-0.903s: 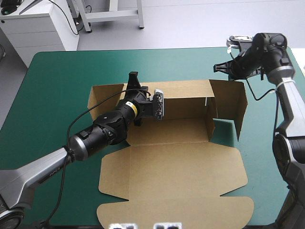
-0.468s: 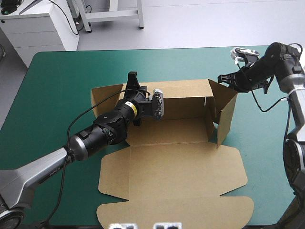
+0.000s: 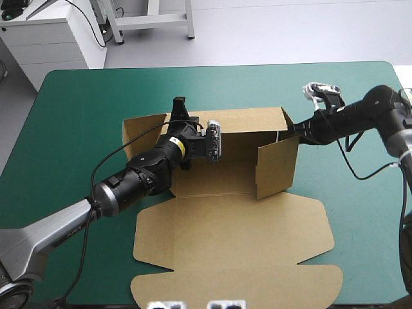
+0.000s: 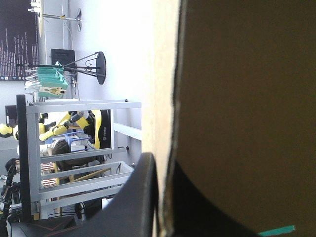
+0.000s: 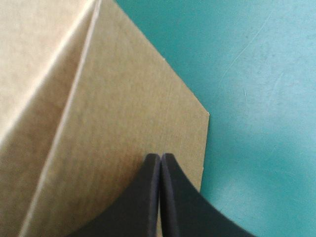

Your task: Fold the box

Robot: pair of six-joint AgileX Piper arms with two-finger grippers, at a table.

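The box (image 3: 219, 219) lies at the middle of the desk (image 3: 84, 116), its back wall (image 3: 248, 125) raised on the 12 o'clock side and its lid panels flat toward 6 o'clock. The change is at the 3 o'clock end. Earlier the end flap (image 3: 278, 167) stood splayed out past the corner; now it has swung inward and stands upright across that end, reaching from the back wall toward 6 o'clock. The right end effector (image 5: 161, 160) has come down and in toward 9 o'clock with it. Its fingers are pressed together into one point, and in the right wrist view they lie against the flap's outer face with nothing between them. The left end effector (image 3: 181, 106) has not moved: it pinches the back wall near the 9 o'clock end, one finger on each side of the board, and keeps that wall upright. I judge that the first corner is now formed, but nothing is tucked to hold it. The matching flap at 9 o'clock is still opened outward, so the fold looks under halfway. The teal-green cover shows smooth around the board, with faint scuffs in the right wrist view. Beyond the far edge at 11 o'clock stands a white cabinet (image 3: 51, 35) on pale floor.
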